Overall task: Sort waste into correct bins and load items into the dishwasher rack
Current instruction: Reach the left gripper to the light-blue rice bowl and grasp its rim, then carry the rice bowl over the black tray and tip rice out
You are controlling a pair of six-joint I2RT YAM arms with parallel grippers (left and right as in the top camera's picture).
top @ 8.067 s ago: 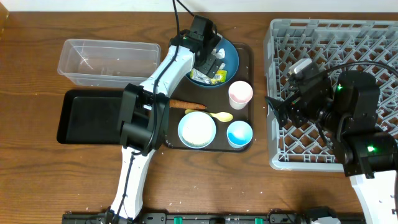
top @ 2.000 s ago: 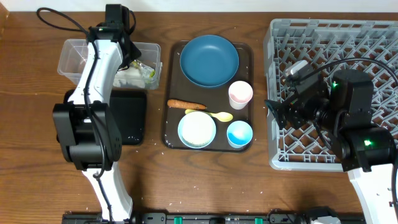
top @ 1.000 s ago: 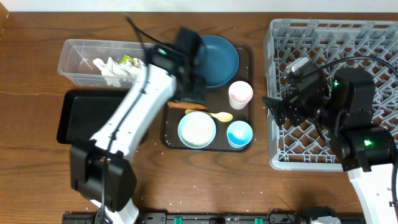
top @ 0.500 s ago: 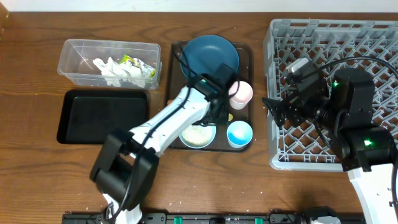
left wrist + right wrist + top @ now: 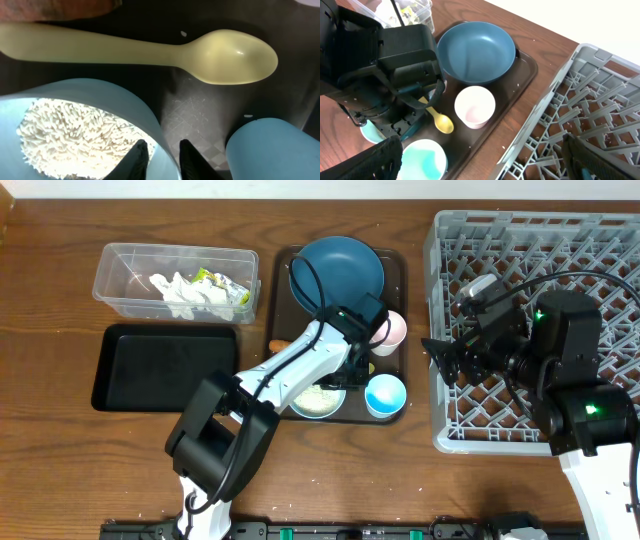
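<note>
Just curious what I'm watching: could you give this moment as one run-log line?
left fingers astride rice bowl rim | right fingers open at rack edge | tissues, wrapper in clear tub

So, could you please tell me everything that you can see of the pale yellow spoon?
The pale yellow spoon looks like smooth, slightly glossy plastic: a long flat handle and an oval scoop, empty, facing up. It lies flat on the dark brown tray, its handle beside the carrot, just beyond the rim of the rice-filled light-blue bowl. The left end effector does not touch it.
</note>
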